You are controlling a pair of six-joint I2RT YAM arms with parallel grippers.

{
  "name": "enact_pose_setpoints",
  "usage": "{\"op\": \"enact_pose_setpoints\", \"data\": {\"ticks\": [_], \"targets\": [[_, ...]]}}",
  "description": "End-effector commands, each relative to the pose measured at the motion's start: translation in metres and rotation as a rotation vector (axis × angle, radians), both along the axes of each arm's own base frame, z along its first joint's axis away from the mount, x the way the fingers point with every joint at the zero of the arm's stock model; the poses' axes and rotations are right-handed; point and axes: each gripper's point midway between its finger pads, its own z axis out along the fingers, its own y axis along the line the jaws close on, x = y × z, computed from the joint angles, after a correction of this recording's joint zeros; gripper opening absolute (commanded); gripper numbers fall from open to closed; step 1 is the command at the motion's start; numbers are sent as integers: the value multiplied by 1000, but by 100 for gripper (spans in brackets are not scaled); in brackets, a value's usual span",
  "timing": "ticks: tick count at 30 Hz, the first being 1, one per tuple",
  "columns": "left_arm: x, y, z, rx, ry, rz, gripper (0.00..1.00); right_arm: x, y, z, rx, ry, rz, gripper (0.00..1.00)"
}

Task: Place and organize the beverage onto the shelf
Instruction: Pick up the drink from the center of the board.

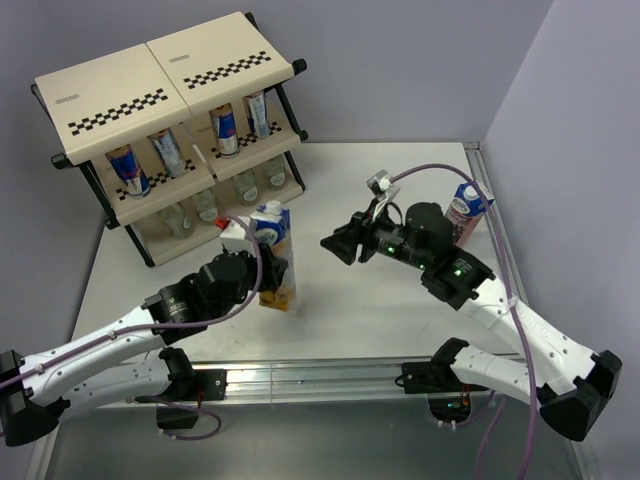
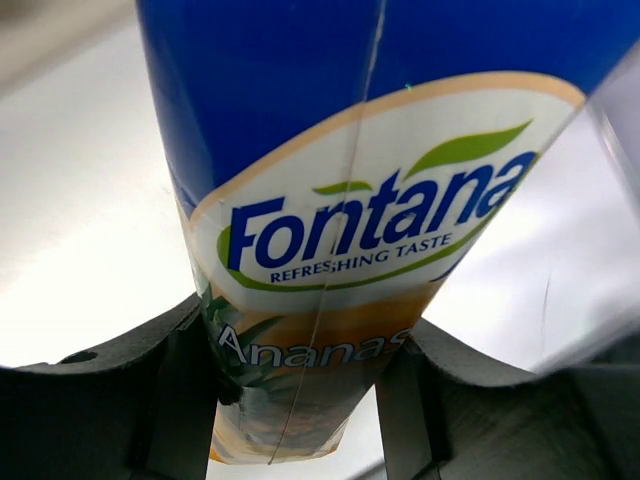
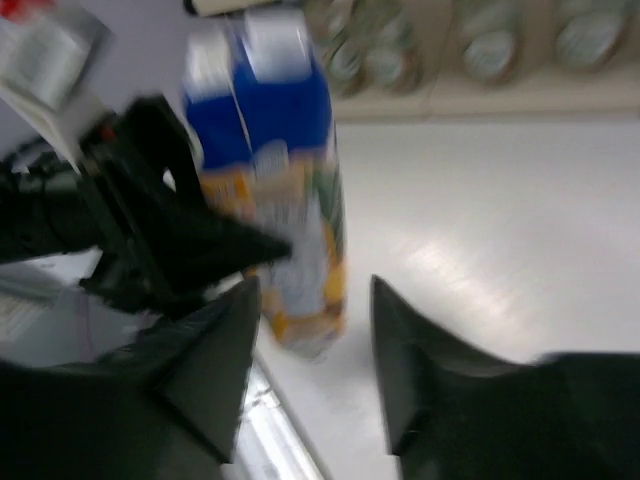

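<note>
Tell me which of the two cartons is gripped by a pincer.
The pineapple carton with the blue top, clamped in the left pincer; the other carton stands alone at far right, untouched.

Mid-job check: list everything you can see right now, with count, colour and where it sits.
shelf: one, cream panels and black frame, far left corner of the table.
cans: four, blue-silver-red, middle tier.
bottles: four, clear, bottom tier.
pineapple carton: one, blue and yellow, upright, mid-table.
grape carton: one, purple, right edge, behind the right arm.
table: one, white.
left gripper: shut on the pineapple carton's lower part.
right gripper: open, empty, apart from the pineapple carton.
</note>
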Motion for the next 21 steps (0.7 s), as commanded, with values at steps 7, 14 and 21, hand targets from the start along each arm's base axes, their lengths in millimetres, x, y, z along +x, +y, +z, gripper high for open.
{"op": "enact_pose_setpoints", "data": {"ticks": [7, 14, 21], "targets": [[33, 67, 209, -756, -249, 483, 0, -32, 55, -34, 241, 272, 116, 5], [27, 75, 233, -906, -265, 475, 1, -18, 68, -47, 263, 329, 31, 0], [24, 71, 239, -937, -262, 439, 0, 0, 67, -60, 212, 328, -92, 0]]}}
